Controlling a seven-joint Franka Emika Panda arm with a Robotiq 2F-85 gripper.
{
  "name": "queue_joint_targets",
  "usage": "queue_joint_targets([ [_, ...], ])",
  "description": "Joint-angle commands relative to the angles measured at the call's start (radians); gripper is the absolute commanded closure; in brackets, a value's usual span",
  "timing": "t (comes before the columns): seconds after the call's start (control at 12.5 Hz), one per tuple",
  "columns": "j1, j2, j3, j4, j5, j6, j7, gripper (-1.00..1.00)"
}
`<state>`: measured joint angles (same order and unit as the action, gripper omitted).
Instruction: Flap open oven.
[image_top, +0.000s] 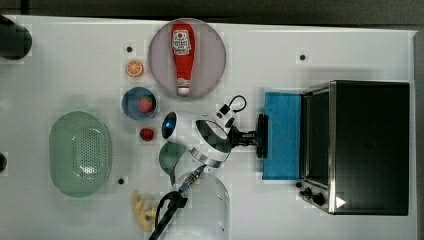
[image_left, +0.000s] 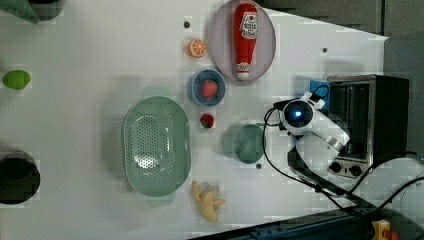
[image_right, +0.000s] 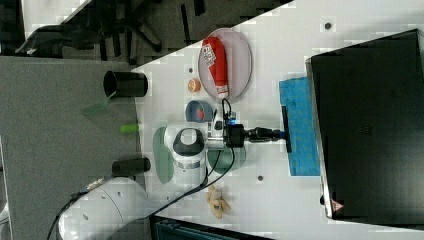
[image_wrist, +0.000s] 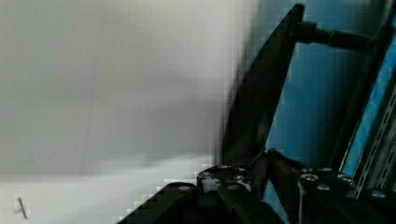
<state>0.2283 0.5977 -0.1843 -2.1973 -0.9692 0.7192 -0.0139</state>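
Observation:
The black oven (image_top: 370, 145) stands at the top view's right, its blue-tinted glass door (image_top: 282, 135) swung down nearly flat toward the table's middle. My gripper (image_top: 253, 136) reaches in from the top view's left and is shut on the door's dark bar handle (image_top: 262, 136). The right view shows the same: the gripper (image_right: 278, 133) meets the handle (image_right: 286, 129) at the outer edge of the door (image_right: 302, 135), in front of the oven (image_right: 370, 125). Seen from the wrist, the handle (image_wrist: 254, 102) runs between my fingers (image_wrist: 280, 170), with the blue door (image_wrist: 313, 107) behind. In the left view, my arm covers most of the door beside the oven (image_left: 390, 115).
A ketchup bottle (image_top: 182, 57) lies on a plate (image_top: 212, 55). Nearby are an orange slice (image_top: 134, 68), a blue bowl (image_top: 128, 105) holding a strawberry, a loose strawberry (image_top: 146, 134), a green colander (image_top: 80, 152), a small green bowl (image_top: 170, 155) and bananas (image_top: 142, 210).

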Motion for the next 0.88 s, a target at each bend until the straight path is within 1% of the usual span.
queue_joint_targets([
  [0.08,-0.010,-0.029,-0.006,0.023,0.011,0.051,0.073,0.65],
  [0.16,-0.010,-0.050,-0.005,0.030,0.036,0.087,0.073,0.65],
  [0.24,-0.010,-0.084,-0.005,0.030,0.100,0.116,0.073,0.65],
  [0.56,-0.017,-0.300,-0.010,0.033,0.573,0.064,0.073,0.65],
  [0.72,-0.022,-0.438,-0.016,0.050,0.775,-0.035,0.073,0.65],
  [0.8,-0.023,-0.507,-0.022,0.067,0.842,-0.119,0.073,0.65],
  [0.88,-0.025,-0.568,-0.026,0.091,0.884,-0.213,0.073,0.65],
])
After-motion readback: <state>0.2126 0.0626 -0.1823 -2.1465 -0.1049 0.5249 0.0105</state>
